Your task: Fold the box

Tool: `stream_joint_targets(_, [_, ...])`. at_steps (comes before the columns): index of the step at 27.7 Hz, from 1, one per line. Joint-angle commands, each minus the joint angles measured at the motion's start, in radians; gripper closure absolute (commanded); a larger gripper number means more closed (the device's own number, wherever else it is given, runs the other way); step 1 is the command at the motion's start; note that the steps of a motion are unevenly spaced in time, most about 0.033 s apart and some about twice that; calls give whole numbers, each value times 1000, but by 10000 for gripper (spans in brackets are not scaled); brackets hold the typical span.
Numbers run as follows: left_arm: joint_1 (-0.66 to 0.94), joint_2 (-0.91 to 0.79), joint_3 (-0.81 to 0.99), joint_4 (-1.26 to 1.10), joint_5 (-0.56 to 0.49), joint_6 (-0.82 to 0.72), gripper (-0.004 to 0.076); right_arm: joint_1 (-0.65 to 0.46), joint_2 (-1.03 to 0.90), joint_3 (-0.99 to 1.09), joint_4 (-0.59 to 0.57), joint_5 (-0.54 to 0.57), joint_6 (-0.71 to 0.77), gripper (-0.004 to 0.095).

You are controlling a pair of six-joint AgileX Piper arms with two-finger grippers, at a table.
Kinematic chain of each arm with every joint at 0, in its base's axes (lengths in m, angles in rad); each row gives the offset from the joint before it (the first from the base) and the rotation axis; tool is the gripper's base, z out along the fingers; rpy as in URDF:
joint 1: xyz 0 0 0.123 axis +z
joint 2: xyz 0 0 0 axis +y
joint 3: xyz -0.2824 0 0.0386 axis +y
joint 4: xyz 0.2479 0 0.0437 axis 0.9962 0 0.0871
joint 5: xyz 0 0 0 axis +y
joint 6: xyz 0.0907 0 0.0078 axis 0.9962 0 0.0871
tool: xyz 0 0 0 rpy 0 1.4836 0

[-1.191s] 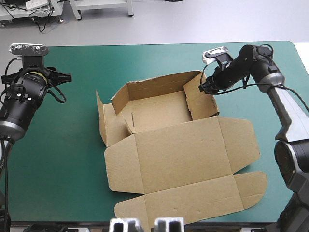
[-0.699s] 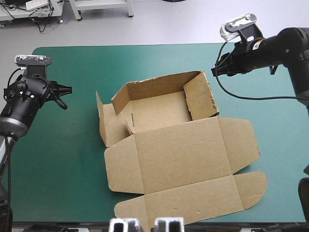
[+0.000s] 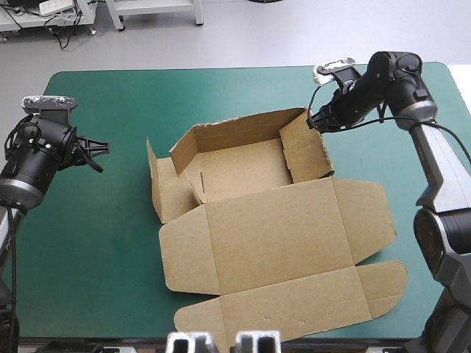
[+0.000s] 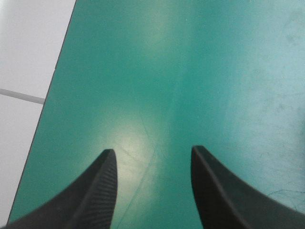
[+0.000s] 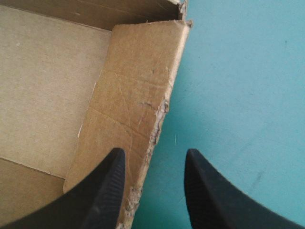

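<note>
My right hand (image 5: pixel 153 153) (image 3: pixel 312 122) was released, its black fingers (image 5: pixel 102 195) standing apart at the box's far right corner. The ragged top edge of the box's right wall (image 5: pixel 136 90) ran up between them, one finger on the wall's inner side and the other over bare teal-green tabletop (image 5: pixel 243 95) outside the box; I could not tell whether either finger touched the board. The brown box (image 3: pixel 257 228) lay mid-tabletop as an open tray, walls raised at its far half. Its lid (image 3: pixel 276 235) lay flat toward me, and a side flap (image 3: pixel 163 193) stood out at the tray's left. My left hand (image 4: pixel 152 150) (image 3: pixel 100 151) was released too, well apart from the box on its left, over bare tabletop (image 4: pixel 190 71).
</note>
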Motion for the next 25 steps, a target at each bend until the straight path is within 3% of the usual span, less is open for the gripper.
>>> stream_joint_targets(1, [0, -31, -32, 21, -18, 2, 379, -6, -16, -23, 29, 11, 0, 522])
stream_joint_targets(11, [0, -31, -32, 9, -23, 2, 379, -6, 89, -4, 179, 11, 3, 537])
stream_joint_targets(14, [0, -31, -32, -16, -25, 2, 379, -6, 101, 20, 126, 11, 3, 697])
stream_joint_targets(16, [0, -30, -32, -25, -38, 2, 379, -6, 101, 43, 112, 11, 3, 913])
stream_joint_targets(25, [0, 4, -32, -12, -109, -2, 379, -16, -38, 18, 174, -32, -23, 932])
